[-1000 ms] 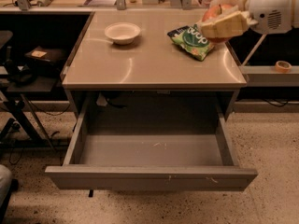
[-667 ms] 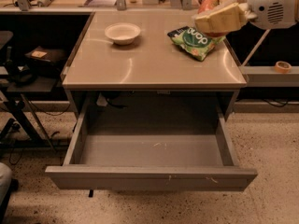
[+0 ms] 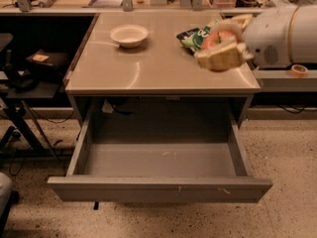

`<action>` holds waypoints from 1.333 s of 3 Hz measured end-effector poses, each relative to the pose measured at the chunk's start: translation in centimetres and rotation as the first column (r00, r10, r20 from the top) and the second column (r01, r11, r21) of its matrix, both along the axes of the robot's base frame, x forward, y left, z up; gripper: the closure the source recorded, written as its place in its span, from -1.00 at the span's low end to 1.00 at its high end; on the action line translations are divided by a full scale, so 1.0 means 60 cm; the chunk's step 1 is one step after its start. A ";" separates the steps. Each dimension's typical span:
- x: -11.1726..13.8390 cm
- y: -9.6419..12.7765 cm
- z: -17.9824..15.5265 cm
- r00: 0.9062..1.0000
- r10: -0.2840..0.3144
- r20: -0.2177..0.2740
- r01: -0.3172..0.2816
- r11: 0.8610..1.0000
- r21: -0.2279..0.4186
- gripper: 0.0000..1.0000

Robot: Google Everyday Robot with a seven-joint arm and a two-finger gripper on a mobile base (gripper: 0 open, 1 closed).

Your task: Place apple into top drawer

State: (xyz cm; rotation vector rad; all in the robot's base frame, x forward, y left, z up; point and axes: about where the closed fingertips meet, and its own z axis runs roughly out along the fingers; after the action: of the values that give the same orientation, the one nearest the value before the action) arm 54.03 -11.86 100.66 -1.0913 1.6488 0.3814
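Gripper up in the air over right front part of table, coming in from table's right side on thick white arm. Clamped tight on apple, with one beige finger above and one below, leaving just a reddish strip of fruit showing between. Apple off the tabletop, held above table's right front area, not in top drawer. Top drawer pulled far out from table's front, just under the tabletop, open, with grey inside and a few pale scratches on floor and front panel. White bowl upright on table, back left of centre, well apart from gripper. Green bag lying on table toward back right, partly hidden behind gripper; cannot tell if touching it. Tape roll on ledge off table's right side, below arm. Dark stand off table's left side with a black item on it. Speckled floor around table's front. Clutter on shelf past table's back edge, too blurred to name.
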 end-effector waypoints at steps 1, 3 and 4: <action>-0.019 -0.002 -0.149 0.991 0.003 -0.131 -0.008 0.999 -0.037 1.00; -0.023 -0.008 -0.258 0.967 0.002 -0.256 -0.020 0.998 -0.068 1.00; -0.029 -0.004 -0.262 0.968 -0.011 -0.251 -0.012 0.996 -0.090 1.00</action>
State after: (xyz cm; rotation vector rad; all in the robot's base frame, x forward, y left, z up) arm 52.30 -12.12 84.96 -1.1480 1.9054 0.4645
